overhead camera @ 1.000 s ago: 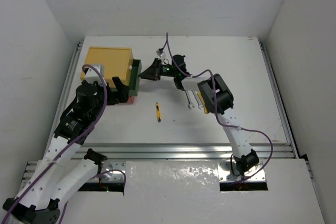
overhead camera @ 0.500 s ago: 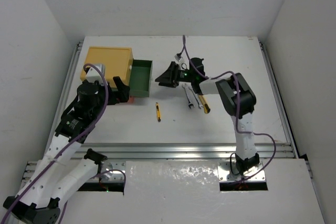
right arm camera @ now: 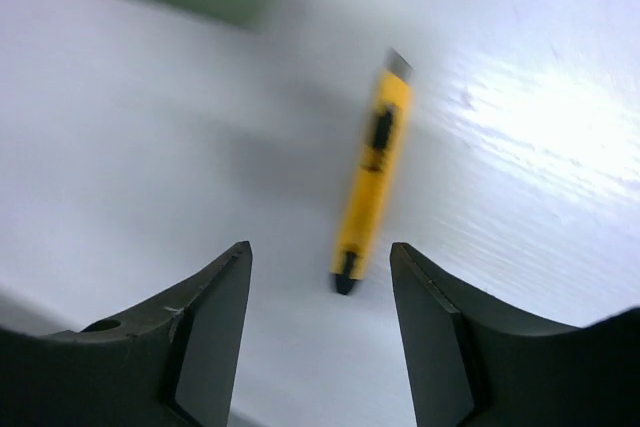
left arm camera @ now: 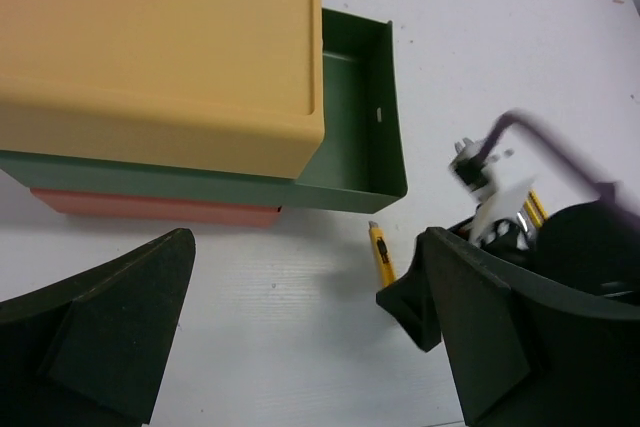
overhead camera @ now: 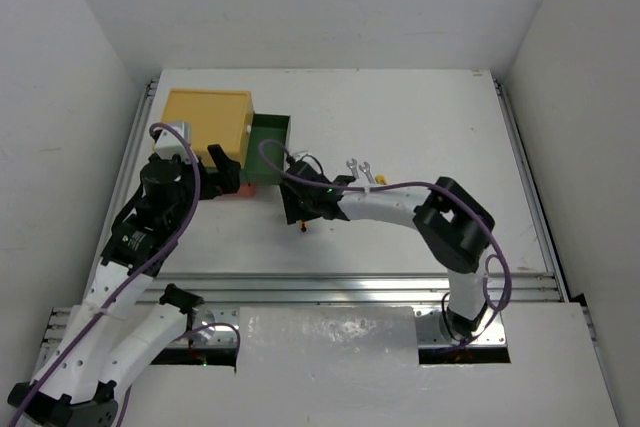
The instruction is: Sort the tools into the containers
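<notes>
Sorting is at an early stage. The dark green drawer (left arm camera: 385, 117) stands pulled out from under the yellow box (left arm camera: 150, 37) and above the red-orange box (left arm camera: 150, 205), and no tool shows in the part of it in view. The utility knife (right arm camera: 375, 177), a slim yellow plastic body with black insets and a blunt tip, lies flat on the smooth white counter (overhead camera: 440, 127) near the drawer. The right gripper (right arm camera: 320, 252) hovers over it, jaws wide, holding nothing. The left gripper (left arm camera: 305, 242), also wide and empty, faces the stack. Two silver open-end wrenches (overhead camera: 358, 169) lie unsorted beyond the right arm.
</notes>
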Robot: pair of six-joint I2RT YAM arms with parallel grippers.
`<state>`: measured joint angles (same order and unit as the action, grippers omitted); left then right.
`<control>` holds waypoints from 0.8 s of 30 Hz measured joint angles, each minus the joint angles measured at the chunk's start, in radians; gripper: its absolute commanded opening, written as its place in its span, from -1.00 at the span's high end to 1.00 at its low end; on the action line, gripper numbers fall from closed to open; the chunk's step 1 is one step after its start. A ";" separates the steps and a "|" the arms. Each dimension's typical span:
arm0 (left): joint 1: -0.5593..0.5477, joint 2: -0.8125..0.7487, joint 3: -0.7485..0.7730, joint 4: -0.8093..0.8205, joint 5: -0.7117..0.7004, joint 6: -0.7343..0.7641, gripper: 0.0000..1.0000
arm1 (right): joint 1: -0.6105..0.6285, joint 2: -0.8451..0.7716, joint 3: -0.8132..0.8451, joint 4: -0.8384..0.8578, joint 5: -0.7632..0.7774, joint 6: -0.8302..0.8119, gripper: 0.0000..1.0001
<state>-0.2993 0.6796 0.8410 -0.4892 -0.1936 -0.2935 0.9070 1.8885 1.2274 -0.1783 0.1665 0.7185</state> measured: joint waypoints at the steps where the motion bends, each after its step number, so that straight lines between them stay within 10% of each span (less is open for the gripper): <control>1: 0.000 -0.004 0.000 0.000 -0.001 0.000 -0.92 | 0.018 0.032 0.011 -0.040 0.043 -0.006 -0.14; 24: 0.000 -0.019 -0.004 0.000 0.019 0.000 -0.92 | 0.015 0.080 -0.050 -0.034 0.136 -0.038 0.83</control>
<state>-0.2993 0.6609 0.8368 -0.4889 -0.1741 -0.2932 0.9222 1.9686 1.1770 -0.2119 0.3023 0.6804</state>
